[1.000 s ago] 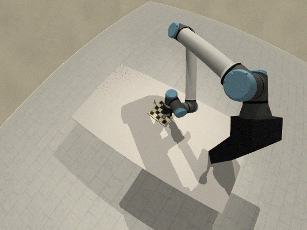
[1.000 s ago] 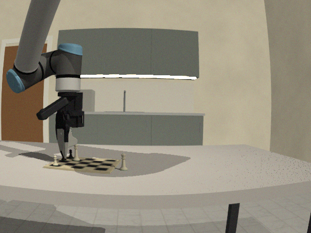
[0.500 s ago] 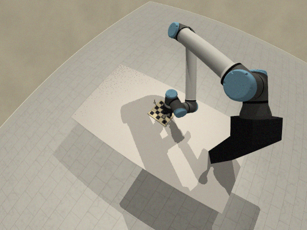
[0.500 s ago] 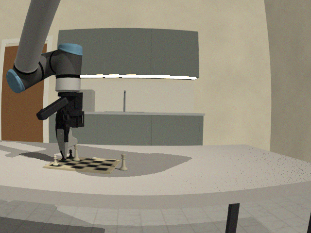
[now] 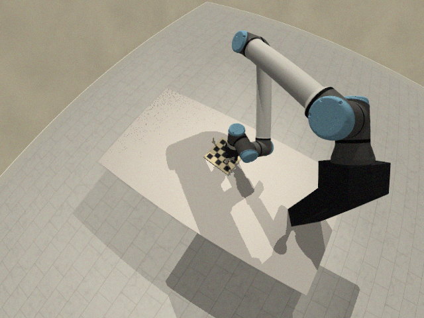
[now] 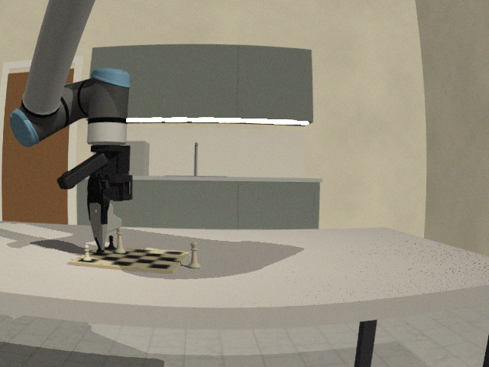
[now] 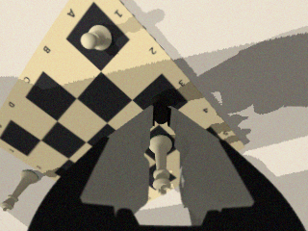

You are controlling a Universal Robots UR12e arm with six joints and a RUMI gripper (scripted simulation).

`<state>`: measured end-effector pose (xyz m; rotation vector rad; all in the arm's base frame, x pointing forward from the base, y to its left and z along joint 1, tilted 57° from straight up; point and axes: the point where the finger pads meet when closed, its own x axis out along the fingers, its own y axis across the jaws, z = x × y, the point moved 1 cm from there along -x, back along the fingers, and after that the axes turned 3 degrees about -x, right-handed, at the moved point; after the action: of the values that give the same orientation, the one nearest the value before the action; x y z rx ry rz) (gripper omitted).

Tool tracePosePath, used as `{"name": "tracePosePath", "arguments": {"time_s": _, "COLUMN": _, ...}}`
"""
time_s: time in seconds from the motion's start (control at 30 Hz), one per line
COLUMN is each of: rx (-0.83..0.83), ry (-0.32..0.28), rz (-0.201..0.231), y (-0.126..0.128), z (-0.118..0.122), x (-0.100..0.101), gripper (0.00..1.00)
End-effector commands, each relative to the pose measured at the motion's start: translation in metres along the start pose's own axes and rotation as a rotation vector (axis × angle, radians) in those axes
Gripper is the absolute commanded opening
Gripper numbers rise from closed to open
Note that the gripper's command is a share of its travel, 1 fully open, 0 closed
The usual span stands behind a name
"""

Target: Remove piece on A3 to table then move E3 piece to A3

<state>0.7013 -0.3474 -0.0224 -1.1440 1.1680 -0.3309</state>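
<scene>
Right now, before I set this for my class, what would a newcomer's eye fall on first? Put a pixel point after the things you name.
Probably the big grey robot arm with bright blue joint caps [image 5: 284,63] [image 6: 59,59], reaching down over the table. Next, the small black-and-cream chequered board [image 5: 214,159] [image 6: 146,261] [image 7: 53,63] beneath its end, and the tall cream chess piece [image 5: 213,140] [image 6: 193,256] [image 7: 21,185] standing on the table just beyond the board's edge.

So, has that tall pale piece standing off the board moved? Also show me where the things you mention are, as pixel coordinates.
No: the tall pale piece [image 5: 213,141] [image 6: 193,258] [image 7: 21,188] stands in the same spot beside the chessboard's [image 5: 214,163] [image 6: 147,269] [image 7: 84,58] edge.
</scene>
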Motion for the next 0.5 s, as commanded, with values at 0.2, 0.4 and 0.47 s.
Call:
{"name": "tracePosePath", "arguments": {"time_s": 0.2, "rx": 0.000, "ry": -0.001, "rz": 0.000, "y": -0.0001, "z": 0.0003, "x": 0.0014, "gripper": 0.00}}
{"name": "tracePosePath", "arguments": {"time_s": 0.4, "rx": 0.000, "ry": -0.001, "rz": 0.000, "y": -0.0001, "z": 0.0003, "x": 0.0030, "gripper": 0.00}}
{"name": "tracePosePath", "arguments": {"time_s": 0.47, "rx": 0.000, "ry": -0.001, "rz": 0.000, "y": -0.0001, "z": 0.0003, "x": 0.0033, "gripper": 0.00}}
